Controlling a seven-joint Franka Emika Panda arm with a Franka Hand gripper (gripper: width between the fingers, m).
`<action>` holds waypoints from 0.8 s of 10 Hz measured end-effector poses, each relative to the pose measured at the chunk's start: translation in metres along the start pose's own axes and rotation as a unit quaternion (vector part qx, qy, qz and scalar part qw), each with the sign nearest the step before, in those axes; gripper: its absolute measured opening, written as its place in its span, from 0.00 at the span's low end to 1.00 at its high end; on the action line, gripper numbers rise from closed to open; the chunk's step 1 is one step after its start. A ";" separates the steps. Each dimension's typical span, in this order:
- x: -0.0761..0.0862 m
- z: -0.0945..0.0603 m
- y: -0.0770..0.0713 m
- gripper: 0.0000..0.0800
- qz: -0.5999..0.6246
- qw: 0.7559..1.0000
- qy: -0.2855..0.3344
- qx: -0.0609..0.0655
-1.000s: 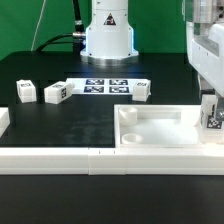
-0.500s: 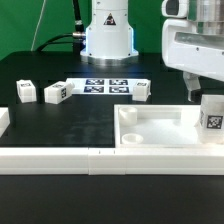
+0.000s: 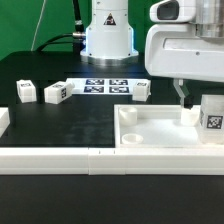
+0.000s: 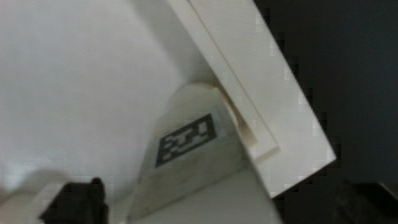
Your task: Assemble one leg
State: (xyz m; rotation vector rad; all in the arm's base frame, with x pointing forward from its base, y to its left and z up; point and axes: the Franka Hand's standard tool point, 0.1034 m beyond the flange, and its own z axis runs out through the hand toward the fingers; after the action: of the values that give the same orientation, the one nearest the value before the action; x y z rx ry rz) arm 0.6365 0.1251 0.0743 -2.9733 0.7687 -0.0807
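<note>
While the arm is hanging over the far right corner of the large white tray piece [image 3: 150, 128], the pincer [image 3: 186, 97] is sitting well above the tray's floor, its dark fingertips barely showing below the white hand. They are parted, and nothing is visibly held between them.

One leg [image 3: 213, 116] is standing upright at the tray's edge on the exterior view's right, its tag facing the camera, just beside the pincer and slightly nearer the camera. The wrist view is showing what is probably the same leg [image 4: 192, 135] against the tray's raised rim [image 4: 249, 90]. Its long axis is running vertically, so a sideways approach towards the exterior view's right looks likely.

Three more legs [image 3: 55, 93] are lying on the black surface [image 3: 60, 125] near the marker board [image 3: 105, 85], well apart from the pincer.
</note>
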 end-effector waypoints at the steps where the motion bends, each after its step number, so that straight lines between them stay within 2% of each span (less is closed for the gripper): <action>1: 0.000 0.000 0.000 0.81 -0.043 0.999 0.000 0.000; 4: 0.002 0.000 0.004 0.81 -0.174 0.985 0.002 -0.004; 5: 0.002 0.000 0.004 0.81 -0.174 0.985 0.002 -0.004; 7: 0.002 0.000 0.004 0.49 -0.173 0.985 0.002 -0.004; 8: 0.003 0.000 0.004 0.36 -0.173 0.985 0.002 -0.004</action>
State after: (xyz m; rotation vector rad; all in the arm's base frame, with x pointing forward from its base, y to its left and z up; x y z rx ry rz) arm 0.6369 0.1205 0.0738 -3.0807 0.2444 -0.1014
